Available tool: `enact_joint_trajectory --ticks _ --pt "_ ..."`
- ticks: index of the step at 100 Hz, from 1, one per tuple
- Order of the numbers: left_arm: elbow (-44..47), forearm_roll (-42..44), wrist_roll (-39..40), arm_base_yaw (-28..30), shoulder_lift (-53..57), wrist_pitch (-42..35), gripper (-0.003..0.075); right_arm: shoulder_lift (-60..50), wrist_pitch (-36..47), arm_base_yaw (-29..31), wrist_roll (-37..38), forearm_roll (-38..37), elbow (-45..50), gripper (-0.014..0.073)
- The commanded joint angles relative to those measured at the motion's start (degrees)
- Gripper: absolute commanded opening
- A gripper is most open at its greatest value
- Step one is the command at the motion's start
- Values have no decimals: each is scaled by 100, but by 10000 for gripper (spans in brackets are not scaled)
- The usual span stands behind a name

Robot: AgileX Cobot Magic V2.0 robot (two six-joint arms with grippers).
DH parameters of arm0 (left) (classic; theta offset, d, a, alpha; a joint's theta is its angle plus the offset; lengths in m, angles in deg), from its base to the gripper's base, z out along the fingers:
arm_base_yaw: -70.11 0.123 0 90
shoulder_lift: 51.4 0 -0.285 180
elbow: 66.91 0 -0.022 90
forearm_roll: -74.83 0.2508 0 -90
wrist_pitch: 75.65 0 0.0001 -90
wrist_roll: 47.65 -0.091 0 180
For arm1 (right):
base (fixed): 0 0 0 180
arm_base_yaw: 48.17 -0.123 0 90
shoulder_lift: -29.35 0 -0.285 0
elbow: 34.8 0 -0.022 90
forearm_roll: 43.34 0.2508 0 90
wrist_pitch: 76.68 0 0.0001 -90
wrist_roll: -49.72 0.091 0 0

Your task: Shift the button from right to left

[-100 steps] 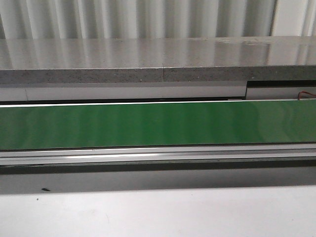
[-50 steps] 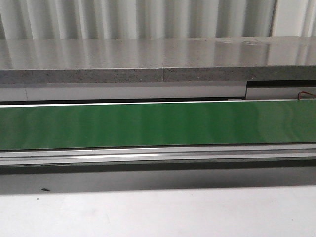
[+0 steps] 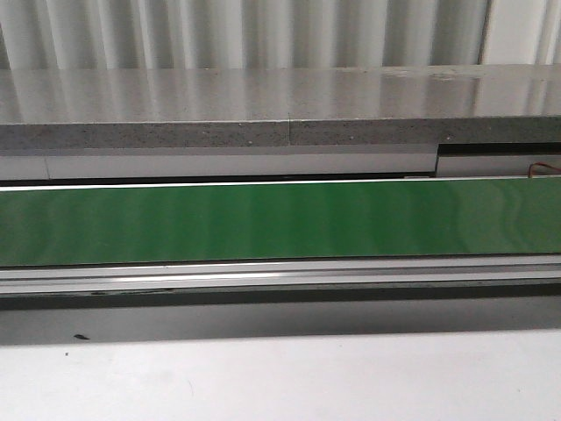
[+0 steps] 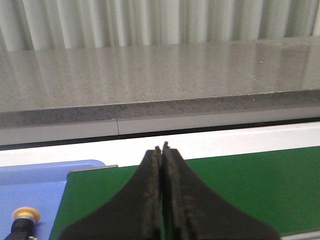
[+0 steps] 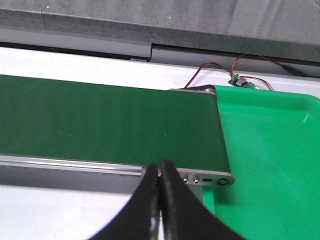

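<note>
A button point(image 4: 25, 215) with a round yellow cap lies in the blue tray point(image 4: 35, 182), seen only in the left wrist view; its lower part is cut off by the frame edge. My left gripper point(image 4: 161, 148) hangs shut and empty over the end of the green conveyor belt point(image 4: 250, 190), beside that tray. My right gripper point(image 5: 160, 165) is also shut with nothing in it, over the near rail at the belt's other end point(image 5: 100, 125). Neither gripper shows in the front view.
A green tray point(image 5: 270, 165) stands just past the right end of the belt. Red and black wires with a small board point(image 5: 239, 80) lie behind it. A grey stone counter point(image 3: 280, 105) runs along the far side of the belt point(image 3: 280, 219).
</note>
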Motion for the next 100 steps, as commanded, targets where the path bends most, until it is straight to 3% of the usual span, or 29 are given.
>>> enact_joint_trajectory --ticks 1,19,35,55,62,100 --pt "113 -62 62 -26 -27 -972 -21 45 446 0 -52 -9 -145 -67" --pt "668 129 175 -26 253 -1279 -21 45 446 0 -52 -9 -145 -67" --pt "1101 1412 1506 -5 660 -1255 -21 45 446 0 -52 -9 -145 -67" --pt "1514 1355 1370 234 1122 -1227 -21 45 446 0 -52 -9 -145 -67" --pt "1502 1355 1370 311 1401 -770 -21 45 441 0 -52 -9 -145 -67" --pt "1502 1355 1370 347 1366 -609 -20 40 424 0 -52 -9 -145 -67"
